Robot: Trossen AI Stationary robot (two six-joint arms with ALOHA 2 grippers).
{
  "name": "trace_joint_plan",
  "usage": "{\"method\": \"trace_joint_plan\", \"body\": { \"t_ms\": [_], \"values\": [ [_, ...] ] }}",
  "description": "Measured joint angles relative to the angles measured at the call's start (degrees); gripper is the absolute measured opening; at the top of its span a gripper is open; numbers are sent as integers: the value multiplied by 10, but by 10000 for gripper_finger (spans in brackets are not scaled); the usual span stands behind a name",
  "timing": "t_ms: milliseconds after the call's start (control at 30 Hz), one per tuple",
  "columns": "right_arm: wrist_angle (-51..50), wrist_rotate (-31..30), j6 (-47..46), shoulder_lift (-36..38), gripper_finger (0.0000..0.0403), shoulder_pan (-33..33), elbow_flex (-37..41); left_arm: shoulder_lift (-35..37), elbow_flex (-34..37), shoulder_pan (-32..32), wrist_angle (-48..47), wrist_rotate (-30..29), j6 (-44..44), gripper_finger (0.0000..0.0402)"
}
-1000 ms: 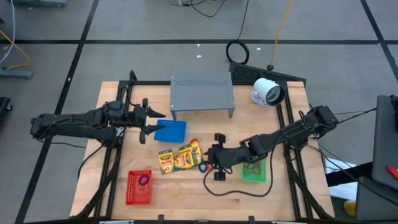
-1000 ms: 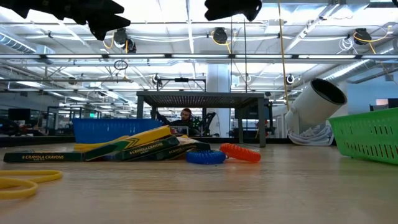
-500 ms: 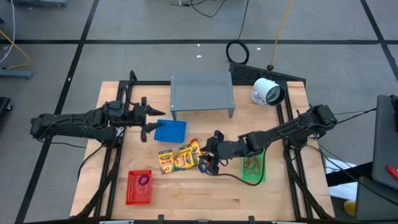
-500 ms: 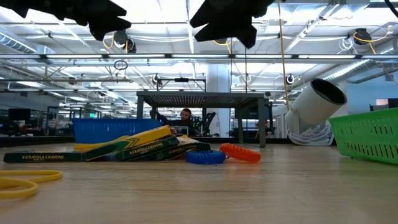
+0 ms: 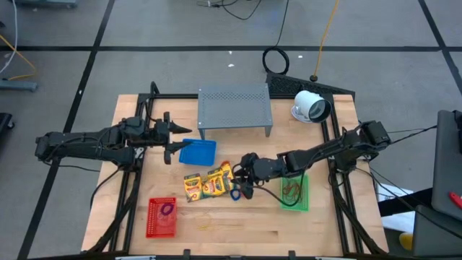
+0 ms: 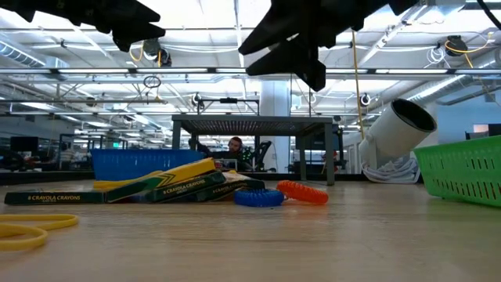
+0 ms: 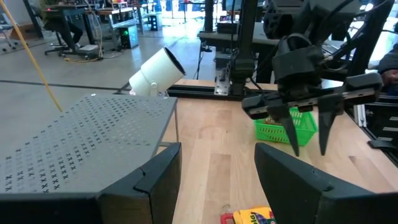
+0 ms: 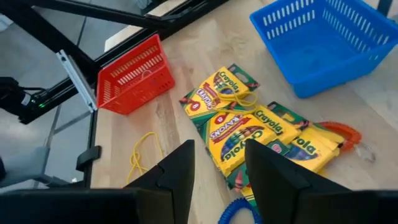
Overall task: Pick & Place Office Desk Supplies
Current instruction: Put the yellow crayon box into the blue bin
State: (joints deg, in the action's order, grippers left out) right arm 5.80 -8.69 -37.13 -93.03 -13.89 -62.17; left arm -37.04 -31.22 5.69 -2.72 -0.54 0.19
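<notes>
Right pincer (image 5: 243, 175), fingers apart and empty, has shifted toward my crayon packs (image 5: 209, 182).
It hangs above them now, lower than a moment ago; left pincer (image 5: 175, 142) waits open by the blue basket (image 5: 198, 152).

Crayon packs (image 8: 239, 127) are printed yellow with green borders and multicoloured crayon tips, seen directly ahead of the black right gripper (image 8: 217, 163). Beyond them a red mesh basket (image 8: 135, 79) and blue mesh basket (image 8: 323, 42) are noted. A yellow band (image 8: 142, 155), orange coil (image 8: 339, 132) and blue coil (image 8: 235, 210) are recorded.
</notes>
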Motion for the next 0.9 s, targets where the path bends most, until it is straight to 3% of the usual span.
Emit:
{"method": "trace_joint_plan", "body": {
  "t_ms": [233, 400, 900],
  "values": [
    [-8, 5, -41, -5, 127, 9, 0, 4, 0, 0, -1, 4, 9, 214],
    [-1, 70, -76, -30, 123, 20, 1, 24, 0, 0, -5, 5, 11, 214],
    [4, 123, -167, -74, 120, 41, 0, 59, 0, 0, -45, 27, 18, 214]
  ]
}}
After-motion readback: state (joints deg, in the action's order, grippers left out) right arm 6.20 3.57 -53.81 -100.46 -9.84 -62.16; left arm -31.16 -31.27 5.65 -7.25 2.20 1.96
